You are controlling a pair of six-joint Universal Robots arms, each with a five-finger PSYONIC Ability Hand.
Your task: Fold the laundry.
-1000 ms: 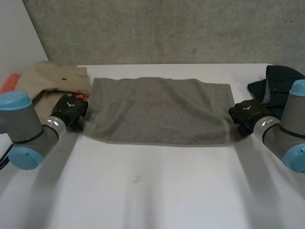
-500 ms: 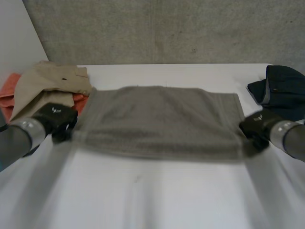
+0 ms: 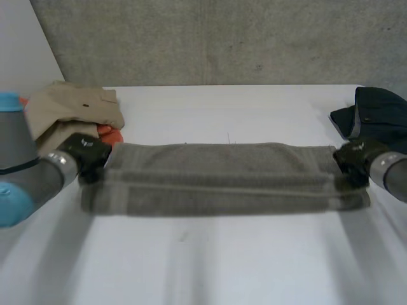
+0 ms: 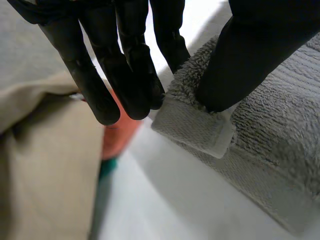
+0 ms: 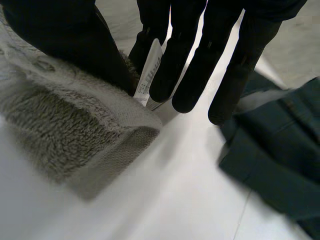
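A grey towel [image 3: 222, 178] hangs stretched between my two hands above the white table [image 3: 210, 260], its lower part drooping in a long band. My left hand [image 3: 86, 152] pinches the towel's left end; thumb and fingers clamp a corner of the towel [image 4: 200, 120]. My right hand [image 3: 356, 155] pinches the towel's right end, thumb on the towel [image 5: 65, 115] and fingers beside a white label [image 5: 149, 75].
A beige garment [image 3: 70, 111] lies over an orange cloth [image 3: 111, 135] at the back left, close to my left hand. The beige garment [image 4: 45, 165] lies beside my left fingers. A dark blue garment [image 3: 375, 117] lies at the back right, just beyond my right fingers [image 5: 280, 165].
Both hands have lifted the towel's ends off the table and drawn them toward me and apart. The flat towel now hangs as a narrow band. My left hand has shut on its corner.
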